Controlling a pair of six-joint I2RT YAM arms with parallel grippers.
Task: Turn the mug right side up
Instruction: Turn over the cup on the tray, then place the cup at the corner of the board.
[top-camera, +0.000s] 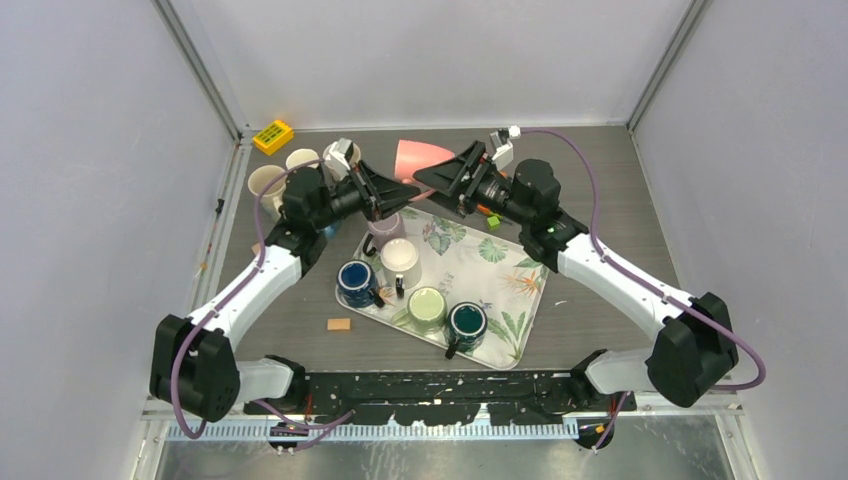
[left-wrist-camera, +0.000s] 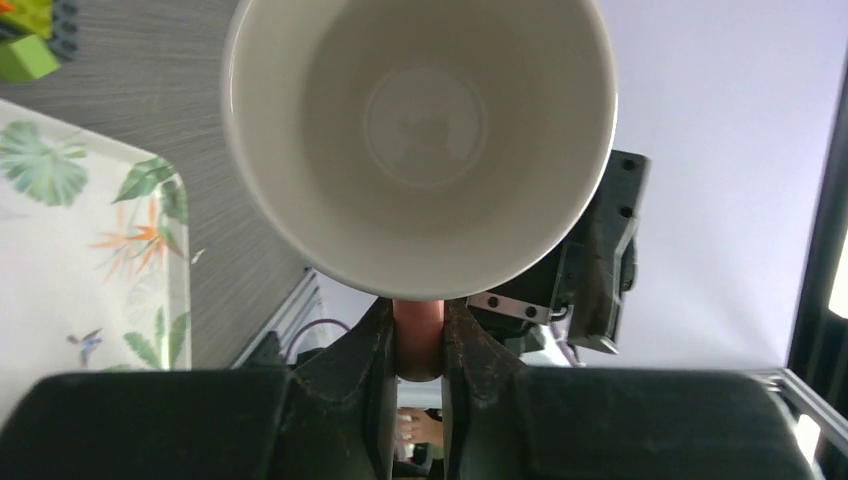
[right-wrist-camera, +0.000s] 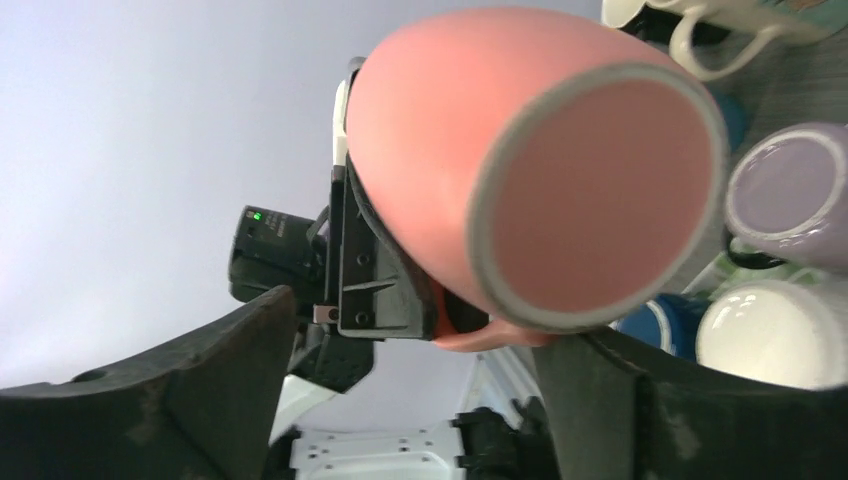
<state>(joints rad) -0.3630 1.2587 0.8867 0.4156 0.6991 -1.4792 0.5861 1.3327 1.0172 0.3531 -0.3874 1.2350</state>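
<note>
Above the far edge of the tray (top-camera: 505, 285), the pink mug (top-camera: 422, 158) is airborne and lying on its side: mouth toward the left wrist cam, base toward the right wrist cam. It's mid-flip, neither inverted nor upright

Left gripper (left-wrist-camera: 420, 325) has its jaws clamped tight on the mug's handle (left-wrist-camera: 420, 335), so it carries all the weight. Holding by the handle keeps the body free to rotate and leaves the rim clear for setting down

Right gripper (top-camera: 447, 178) sits just beside the base with its jaws spread wide, one each side and holding nothing. Can't tell if they touch the mug. My read is that it's just let go of the mug after handing it over to the left gripper

Count:
- 1 pink mug in the air
- 5 mugs upside down on the tray: purple (top-camera: 386, 224), white (top-camera: 400, 257), blue (top-camera: 356, 279), green (top-camera: 427, 306), teal (top-camera: 467, 322)
- 2 cream mugs (top-camera: 266, 181) on the worktop (top-camera: 610, 190), far left
- 1 yellow block (top-camera: 273, 135), 1 small wooden block (top-camera: 339, 324), 1 green brick (left-wrist-camera: 25, 57)

Next it needs the remaining roll to bring the mouth up, then a free spot to set it down; the tray is crowded
</note>
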